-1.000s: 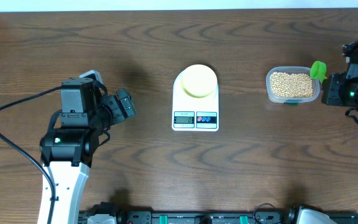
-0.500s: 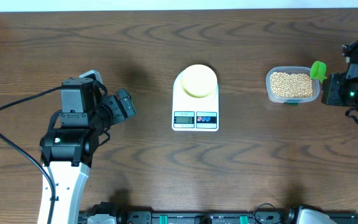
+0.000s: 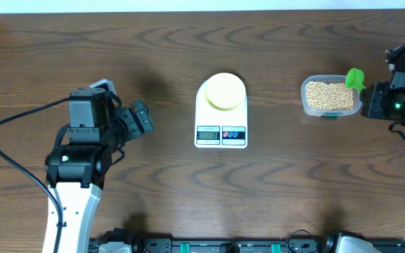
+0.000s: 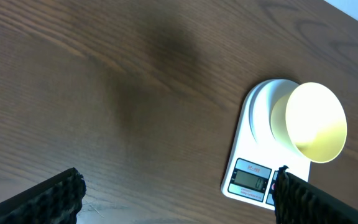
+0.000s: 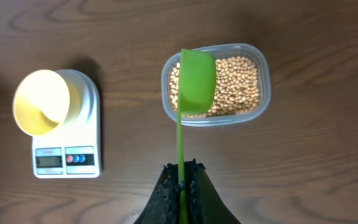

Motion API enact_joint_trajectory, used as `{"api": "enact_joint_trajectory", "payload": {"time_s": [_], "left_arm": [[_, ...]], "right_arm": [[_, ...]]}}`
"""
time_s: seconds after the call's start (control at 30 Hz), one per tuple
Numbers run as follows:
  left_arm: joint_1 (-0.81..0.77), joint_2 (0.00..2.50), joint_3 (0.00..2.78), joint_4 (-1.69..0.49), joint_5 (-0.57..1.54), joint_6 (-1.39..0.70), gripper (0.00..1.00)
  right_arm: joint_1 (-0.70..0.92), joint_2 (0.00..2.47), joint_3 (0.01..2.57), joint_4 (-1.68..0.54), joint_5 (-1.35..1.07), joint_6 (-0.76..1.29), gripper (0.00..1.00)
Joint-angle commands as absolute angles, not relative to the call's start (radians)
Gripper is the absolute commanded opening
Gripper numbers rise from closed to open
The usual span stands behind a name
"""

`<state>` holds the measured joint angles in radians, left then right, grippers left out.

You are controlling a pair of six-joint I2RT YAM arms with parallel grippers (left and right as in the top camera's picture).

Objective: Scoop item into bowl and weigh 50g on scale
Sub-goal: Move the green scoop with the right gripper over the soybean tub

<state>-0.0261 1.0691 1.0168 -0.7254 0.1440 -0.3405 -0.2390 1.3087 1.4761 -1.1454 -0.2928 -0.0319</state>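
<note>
A pale yellow bowl [image 3: 225, 91] sits on the white scale [image 3: 221, 133] at mid table; both also show in the left wrist view, bowl [image 4: 316, 122] on scale [image 4: 248, 180], and in the right wrist view, bowl [image 5: 41, 102] on scale [image 5: 65, 163]. Tan beans [image 3: 329, 95] fill a clear plastic tub [image 3: 305, 103] at the right. My right gripper [image 5: 181, 178] is shut on the handle of a green scoop [image 5: 196, 82], whose cup hangs over the tub's left part [image 5: 252, 115]. My left gripper [image 3: 140, 117] is open and empty, left of the scale.
The dark wooden table [image 3: 188, 42] spreads all round. A black cable [image 3: 5, 151] loops at the far left beside the left arm. Black fixtures line the front edge [image 3: 209, 246].
The green scoop has shifted slightly left and farther over the tub of beans. The left arm has not moved.
</note>
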Motion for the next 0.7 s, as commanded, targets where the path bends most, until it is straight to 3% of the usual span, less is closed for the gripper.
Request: {"api": "enact_joint_trajectory", "payload": {"time_s": [0.0,0.67], "left_arm": [[-0.021,1.065,1.019,-0.725,0.142,-0.338,0.98],[-0.021,1.065,1.019,-0.725,0.142,-0.338,0.98]], "right_arm": [[-0.234,1.309,1.475,-1.153,-0.342,0.102,0.01],[-0.234,1.309,1.475,-1.164,-0.395,0.250,0.01]]}}
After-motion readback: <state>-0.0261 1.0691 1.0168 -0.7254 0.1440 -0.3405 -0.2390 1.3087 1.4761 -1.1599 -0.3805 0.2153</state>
